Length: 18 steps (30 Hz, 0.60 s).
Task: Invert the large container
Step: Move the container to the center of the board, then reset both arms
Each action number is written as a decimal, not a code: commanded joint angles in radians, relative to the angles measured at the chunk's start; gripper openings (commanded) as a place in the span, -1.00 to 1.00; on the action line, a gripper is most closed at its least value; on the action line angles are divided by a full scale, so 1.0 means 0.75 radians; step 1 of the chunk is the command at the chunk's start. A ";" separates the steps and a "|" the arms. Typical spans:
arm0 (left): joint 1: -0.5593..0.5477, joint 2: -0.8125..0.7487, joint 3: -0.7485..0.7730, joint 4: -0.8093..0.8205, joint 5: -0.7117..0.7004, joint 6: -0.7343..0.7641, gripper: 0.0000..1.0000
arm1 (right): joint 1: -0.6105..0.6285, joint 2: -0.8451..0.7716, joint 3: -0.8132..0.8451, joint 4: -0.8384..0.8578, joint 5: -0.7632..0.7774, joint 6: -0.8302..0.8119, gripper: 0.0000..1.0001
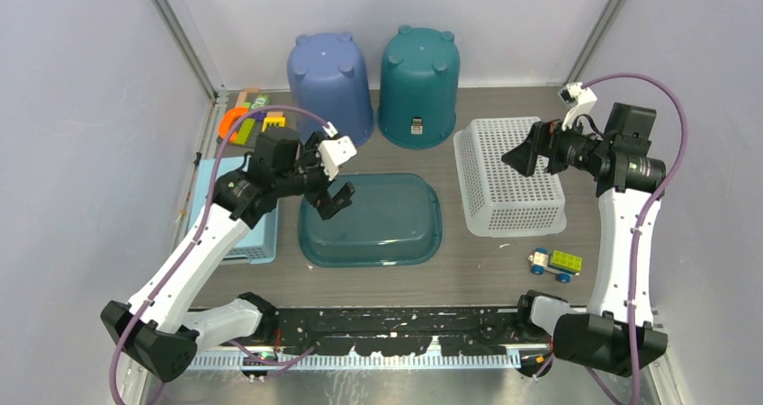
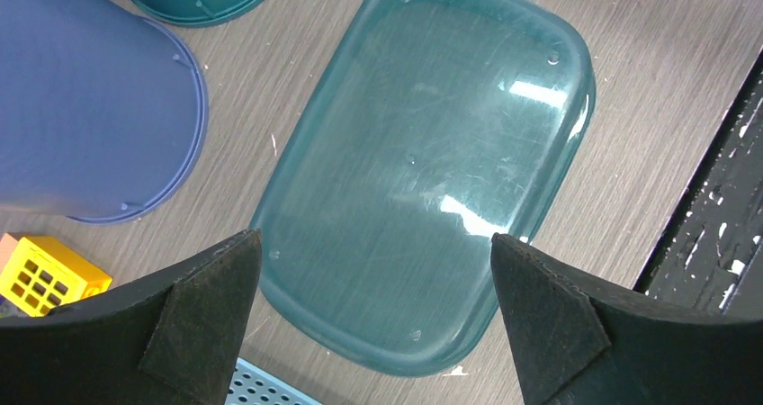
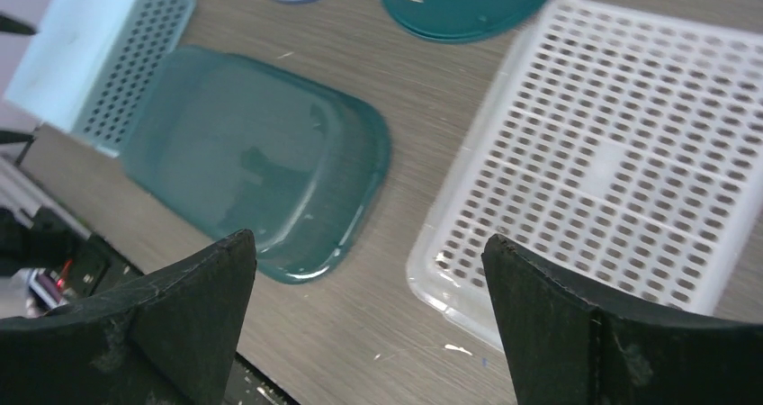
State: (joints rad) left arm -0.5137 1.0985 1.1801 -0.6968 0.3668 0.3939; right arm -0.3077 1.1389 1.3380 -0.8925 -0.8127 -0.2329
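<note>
Top external view shows the teal tub point(image 1: 373, 220) lying at the middle of the table point(image 1: 486, 274), long side facing the arms. It appears to rest bottom-up: the left wrist view shows a flat, scratched face with small round nubs near the corners, and the rim flares out against the tabletop.

The left gripper point(image 1: 328, 198) hangs over the tub's left end, above it and not touching. Its jaws are spread wide with nothing between them; in its own camera the tub fills the gap between the two black fingers point(image 2: 207, 324).

The right gripper point(image 1: 522, 157) hovers over the white basket point(image 1: 508, 175), which lies upside down just right of the tub, a strip of table between them. Its jaws are also wide apart and hold nothing.

Behind the tub stand a blue bucket point(image 1: 330, 81) and a teal bucket point(image 1: 418, 81), both inverted, side by side at the back wall. A pale blue basket point(image 1: 256, 238) sits just beside the tub's left end, partly under the left arm. Small coloured toys point(image 1: 247, 117) cluster at the back left corner, and a toy car point(image 1: 553, 263) sits near the right arm, in front of the white basket.
</note>
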 commanded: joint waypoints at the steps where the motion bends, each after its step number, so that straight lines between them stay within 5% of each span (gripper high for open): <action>1: 0.009 -0.045 0.093 -0.123 0.006 0.028 0.99 | 0.055 -0.123 0.103 -0.095 -0.165 -0.061 1.00; 18: 0.008 -0.159 0.299 -0.392 -0.033 0.000 0.99 | 0.064 -0.420 0.232 -0.442 -0.461 -0.285 1.00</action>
State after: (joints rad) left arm -0.5137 1.0122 1.3437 -0.9421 0.3664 0.4042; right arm -0.2646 0.8669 1.4670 -1.1255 -1.0679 -0.3691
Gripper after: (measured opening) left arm 0.996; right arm 0.996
